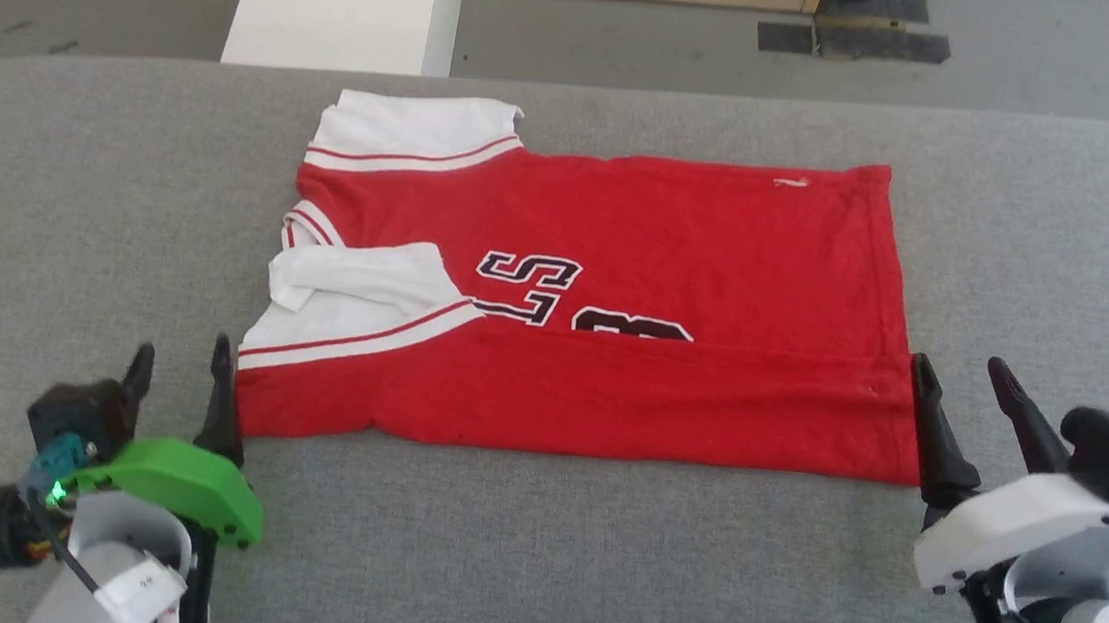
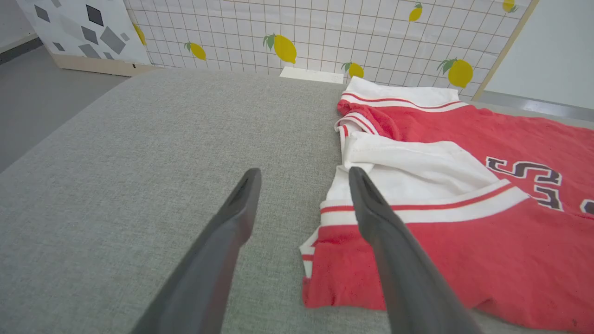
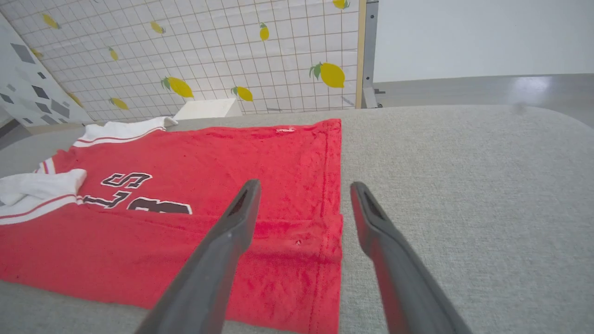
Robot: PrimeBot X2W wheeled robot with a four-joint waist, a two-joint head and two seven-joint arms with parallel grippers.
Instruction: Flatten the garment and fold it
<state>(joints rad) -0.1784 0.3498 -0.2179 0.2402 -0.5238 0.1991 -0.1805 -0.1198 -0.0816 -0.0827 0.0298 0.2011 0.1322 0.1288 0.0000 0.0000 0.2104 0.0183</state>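
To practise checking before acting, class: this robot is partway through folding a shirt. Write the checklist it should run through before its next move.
1. Left gripper open and empty: ok.
2. Right gripper open and empty: ok.
3. Shirt wholly on the table: ok.
4. Near edge folded over in a straight band: ok.
5. Near sleeve flat: not ok, it is bunched.
6. Both grippers clear of the cloth: ok.
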